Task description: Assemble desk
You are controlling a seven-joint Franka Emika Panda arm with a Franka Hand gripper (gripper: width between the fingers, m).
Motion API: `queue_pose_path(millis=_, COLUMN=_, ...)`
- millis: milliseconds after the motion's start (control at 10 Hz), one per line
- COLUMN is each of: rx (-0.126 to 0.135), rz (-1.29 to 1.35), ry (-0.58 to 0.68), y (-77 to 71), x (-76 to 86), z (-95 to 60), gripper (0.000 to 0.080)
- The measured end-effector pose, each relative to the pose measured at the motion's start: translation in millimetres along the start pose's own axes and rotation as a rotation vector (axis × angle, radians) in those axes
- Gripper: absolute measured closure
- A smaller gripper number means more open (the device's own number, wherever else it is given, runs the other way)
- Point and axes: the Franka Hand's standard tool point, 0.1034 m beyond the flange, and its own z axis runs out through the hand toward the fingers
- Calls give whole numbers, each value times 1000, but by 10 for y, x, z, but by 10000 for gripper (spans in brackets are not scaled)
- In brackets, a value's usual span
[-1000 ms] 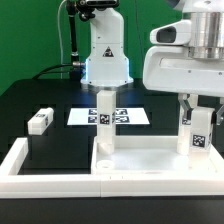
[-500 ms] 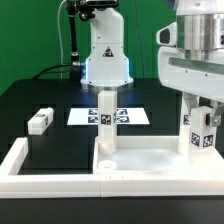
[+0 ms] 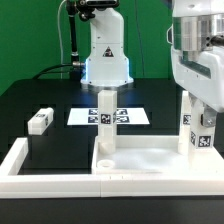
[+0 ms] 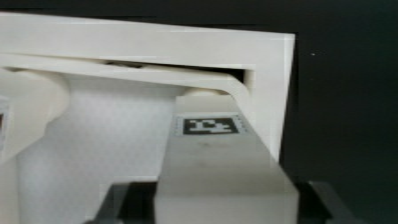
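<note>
Standing upright on desk top (image 3: 150, 158): three legs (image 3: 105, 120), jaws over right one.

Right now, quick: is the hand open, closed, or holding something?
Hand: closed on a desk leg, held upright at the desk top's corner.

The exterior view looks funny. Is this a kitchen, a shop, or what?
Probably a robot lab, not a kitchen: a robot arm's base stands on a black table, a green backdrop hangs behind, and a marker board with printed tags lies flat.
</note>
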Motion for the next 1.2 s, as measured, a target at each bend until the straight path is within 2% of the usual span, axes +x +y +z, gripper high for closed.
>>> queue_pose_path(millis=400, rx=5, rz=317, ry=-21, y=-32, x=0, z=3, gripper=509)
queue_pose_path(millis=600, rx=29, rz=441, ry=-19, y=-54, x=45, z=-16, gripper=507)
queue_pose_path(millis=700, rx=39, rz=458, ry=-19, y=-61, x=44, z=-18, gripper=505)
queue_pose_path(millis=1100, rx=40, rz=425, ry=-15, y=-54, x=41, z=-8, gripper=496)
queue_pose_path(millis=1200, rx=39, rz=425, ry=-15, y=-53, x=40, z=-6, gripper=315)
